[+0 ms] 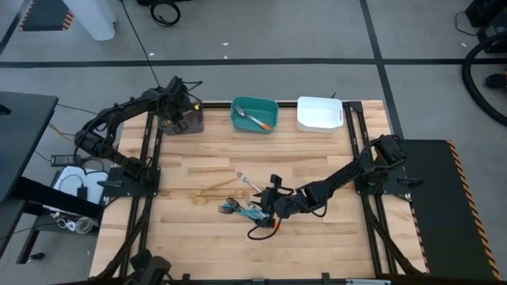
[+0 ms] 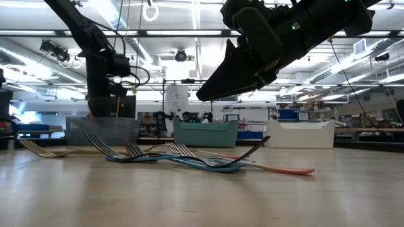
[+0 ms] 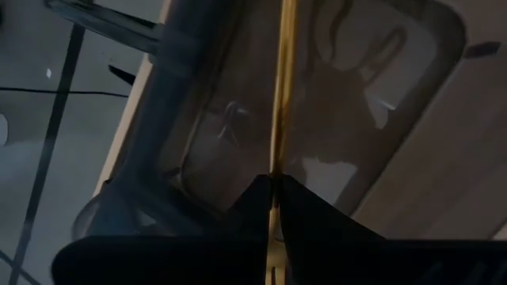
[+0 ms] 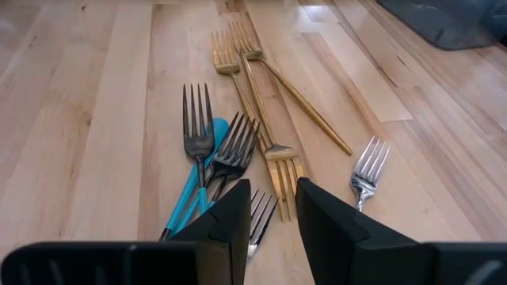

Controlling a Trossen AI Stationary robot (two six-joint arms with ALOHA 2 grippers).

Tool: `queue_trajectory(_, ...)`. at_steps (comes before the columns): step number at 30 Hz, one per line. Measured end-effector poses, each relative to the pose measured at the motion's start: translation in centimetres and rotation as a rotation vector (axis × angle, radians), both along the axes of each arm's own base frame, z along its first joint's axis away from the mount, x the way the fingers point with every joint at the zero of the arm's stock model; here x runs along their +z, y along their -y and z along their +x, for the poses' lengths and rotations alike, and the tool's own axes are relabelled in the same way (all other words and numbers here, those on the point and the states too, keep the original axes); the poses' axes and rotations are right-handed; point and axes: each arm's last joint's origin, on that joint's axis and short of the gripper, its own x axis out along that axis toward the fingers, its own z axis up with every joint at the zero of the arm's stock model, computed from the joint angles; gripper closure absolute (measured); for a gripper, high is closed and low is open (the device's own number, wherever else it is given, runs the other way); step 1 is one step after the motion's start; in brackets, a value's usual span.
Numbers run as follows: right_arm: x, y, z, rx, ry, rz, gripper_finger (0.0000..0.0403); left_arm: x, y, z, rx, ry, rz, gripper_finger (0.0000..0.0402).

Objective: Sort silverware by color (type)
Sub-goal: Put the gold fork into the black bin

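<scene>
Wooden table (image 1: pixel 190 253) | left pincer (image 3: pixel 273 186) clamps vertical gold utensil (image 3: pixel 279 95) | right pincer (image 4: pixel 273 207) open, empty

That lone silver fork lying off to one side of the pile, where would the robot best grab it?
Probably by the narrow neck just below the tines of the silver fork, coming straight down from above. It lies flat on the table, apart from the gold forks, so fingers straddling its slim width should have room. The right gripper hovers open nearby.

Glossy metal forks (image 4: pixel 238 142), seemingly matt wood table (image 4: pixel 95 119)
</scene>
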Motion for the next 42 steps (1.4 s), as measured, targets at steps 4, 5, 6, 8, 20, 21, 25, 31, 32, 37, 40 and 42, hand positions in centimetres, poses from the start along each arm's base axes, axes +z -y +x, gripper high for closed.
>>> queue_trajectory(4,0.0,0.0,0.0,0.0,0.0,0.0,0.0294,-0.7,-0.2,0.1,0.007,-0.02,-0.021,0.037)
queue_trajectory(5,0.0,0.0,0.0,0.0,0.0,0.0,0.0294,-0.9,-0.3,0.1,0.009,-0.023,-0.026,0.037)
queue_trajectory(6,0.0,0.0,0.0,0.0,0.0,0.0,0.0294,-1.1,-0.3,0.1,0.01,-0.027,-0.032,0.037)
queue_trajectory(8,0.0,0.0,0.0,0.0,0.0,0.0,0.0294,-1.4,-0.4,0.2,0.011,-0.033,-0.043,0.037)
queue_trajectory(20,0.0,0.0,0.0,0.0,0.0,0.0,0.0294,-3.0,-1.2,-0.3,0.06,-0.055,-0.092,0.037)
queue_trajectory(21,0.0,0.0,0.0,0.0,0.0,0.0,0.0294,-3.0,-1.2,-0.3,0.065,-0.054,-0.092,0.037)
queue_trajectory(25,0.0,0.0,0.0,0.0,0.0,0.0,0.0294,-3.0,-1.3,-0.3,0.087,-0.042,-0.081,0.0369)
queue_trajectory(31,0.0,0.0,0.0,-0.001,0.001,0.003,0.0294,-3.0,-1.2,-0.2,0.109,-0.034,-0.079,0.0333)
queue_trajectory(32,0.0,0.0,0.0,-0.001,0.001,0.003,0.0294,-3.0,-1.2,-0.1,0.108,-0.033,-0.079,0.0324)
queue_trajectory(37,0.0,0.0,0.0,-0.001,0.001,0.003,0.0294,-2.6,-1.0,0.5,0.095,-0.092,-0.046,0.0282)
queue_trajectory(40,0.0,0.0,0.0,-0.001,0.002,0.003,0.0294,-1.8,-0.9,1.1,0.086,-0.132,-0.015,0.0275)
queue_trajectory(42,0.0,0.0,0.0,-0.001,0.006,0.005,0.0294,-1.1,-0.9,1.5,0.082,-0.125,-0.003,0.0274)
